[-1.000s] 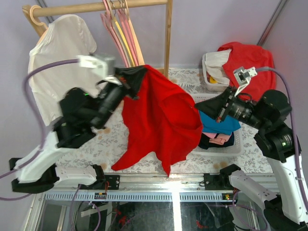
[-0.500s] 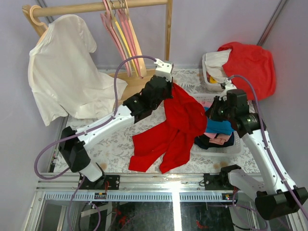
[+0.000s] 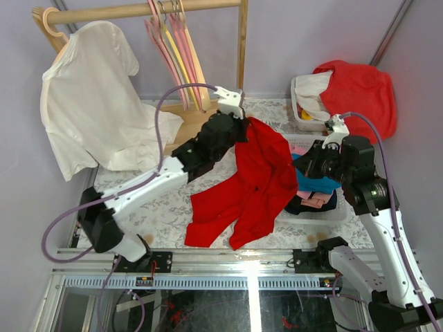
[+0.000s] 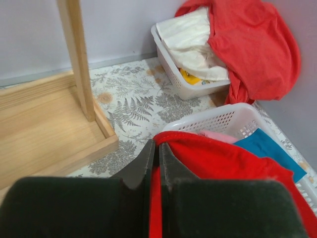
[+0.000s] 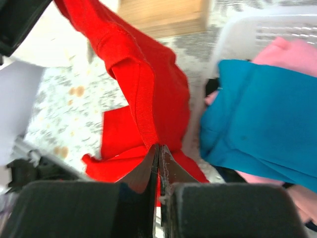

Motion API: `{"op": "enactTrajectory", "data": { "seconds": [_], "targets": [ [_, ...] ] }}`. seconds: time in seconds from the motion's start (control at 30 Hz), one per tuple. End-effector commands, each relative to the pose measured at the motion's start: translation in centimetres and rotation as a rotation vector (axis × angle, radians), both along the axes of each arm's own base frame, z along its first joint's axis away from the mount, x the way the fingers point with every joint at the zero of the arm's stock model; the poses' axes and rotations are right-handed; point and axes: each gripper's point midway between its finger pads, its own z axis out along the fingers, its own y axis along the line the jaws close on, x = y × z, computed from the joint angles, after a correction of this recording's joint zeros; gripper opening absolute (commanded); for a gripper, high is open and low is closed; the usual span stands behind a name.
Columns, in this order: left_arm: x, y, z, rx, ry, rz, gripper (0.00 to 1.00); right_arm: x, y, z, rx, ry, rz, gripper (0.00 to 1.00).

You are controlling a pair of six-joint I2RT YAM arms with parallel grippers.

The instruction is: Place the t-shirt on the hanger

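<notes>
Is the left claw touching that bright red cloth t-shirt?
Touching. Left wrist view: the left gripper is shut, pinching the bright red cloth t-shirt.

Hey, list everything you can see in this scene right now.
red t-shirt: one, red, centre, partly lifted
white t-shirt: one, white, hanging at the rack's left end
wooden hanger: one, pale wood, under the white t-shirt
pink hangers: several, pink, on the rail
yellow hanger: one, yellow, among the pink ones
rack: one, wooden, back left
baskets: two, white, right side, both holding clothes
red-orange garment: one, draped over the far basket
left gripper: shut on the red t-shirt
right gripper: shut on the red t-shirt
</notes>
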Motion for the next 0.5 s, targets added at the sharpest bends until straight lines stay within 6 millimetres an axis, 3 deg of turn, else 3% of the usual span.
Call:
{"op": "enactTrajectory", "data": {
  "seconds": [0.0,0.1,0.2,0.33,0.47],
  "targets": [
    [-2.4,5.2,9.2,-0.158,-0.151,0.084,0.0,-2.9,4.9,6.5,0.209,-0.118,0.311,0.0],
    [-4.9,8.8,12.6,-0.187,-0.194,0.11,0.0,-5.5,7.2,10.5,0.354,-0.168,0.5,0.0],
    [-8.4,13.3,17.0,-0.248,-0.26,0.132,0.0,-8.4,8.3,14.7,0.47,-0.221,0.652,0.0],
    [-12.8,18.7,22.1,-0.314,-0.335,0.144,0.0,-12.9,8.5,20.7,0.6,-0.306,0.82,0.0],
    [-15.9,21.5,27.5,-0.35,-0.421,0.114,0.0,-16.1,8.0,25.5,0.678,-0.431,0.908,0.0]
  ]
}}
